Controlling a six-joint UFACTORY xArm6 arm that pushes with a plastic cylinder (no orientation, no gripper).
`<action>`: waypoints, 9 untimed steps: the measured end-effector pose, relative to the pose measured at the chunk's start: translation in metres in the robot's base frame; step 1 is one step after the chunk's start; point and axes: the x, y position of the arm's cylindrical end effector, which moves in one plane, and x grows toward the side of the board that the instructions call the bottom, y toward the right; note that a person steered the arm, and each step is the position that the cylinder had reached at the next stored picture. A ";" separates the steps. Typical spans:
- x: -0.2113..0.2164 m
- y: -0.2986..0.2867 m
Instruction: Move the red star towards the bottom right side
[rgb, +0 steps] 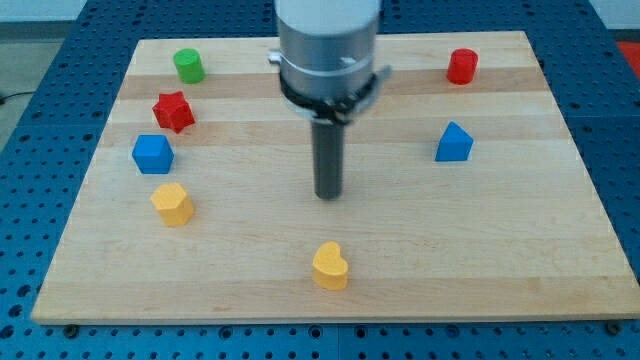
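The red star (173, 110) lies at the view's left, near the top of the wooden board (500, 260). My tip (329, 196) rests near the board's middle, well to the right of the star and a little lower, touching no block. The rod hangs from the grey arm body (328, 45) at the view's top centre.
A green cylinder (188, 66) sits above the star. A blue cube (153, 154) and a yellow block (173, 203) lie below it. A yellow heart (330, 266) lies below my tip. A blue block (453, 142) and a red cylinder (462, 66) are at the right.
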 end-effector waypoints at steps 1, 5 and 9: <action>-0.071 -0.038; -0.134 -0.252; -0.104 -0.221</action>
